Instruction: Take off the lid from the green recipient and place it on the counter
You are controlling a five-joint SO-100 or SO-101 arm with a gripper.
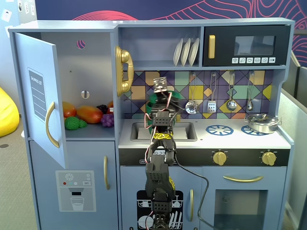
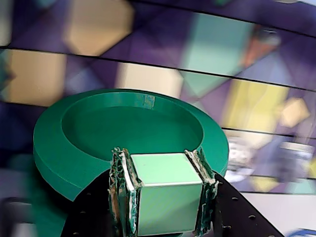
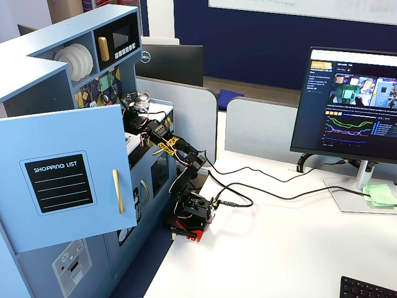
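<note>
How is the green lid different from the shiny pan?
The lid is green; the pan is shiny silver. The lid is gripped by the tool, up above the counter; the pan sits free on the counter, far right in a fixed view. Both are round.

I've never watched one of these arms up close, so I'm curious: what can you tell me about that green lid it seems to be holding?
The lid is a round dark-green disc that looks like smooth plastic, with a broad rim around a shallow sunken middle. A paler green block-shaped handle sits at its near edge, and the gripper has its jaws closed on either side of that handle. In the wrist view the lid is tilted and held up in front of the coloured tile backsplash, so it appears lifted. In a fixed view only a green sliver shows above the sink.
</note>
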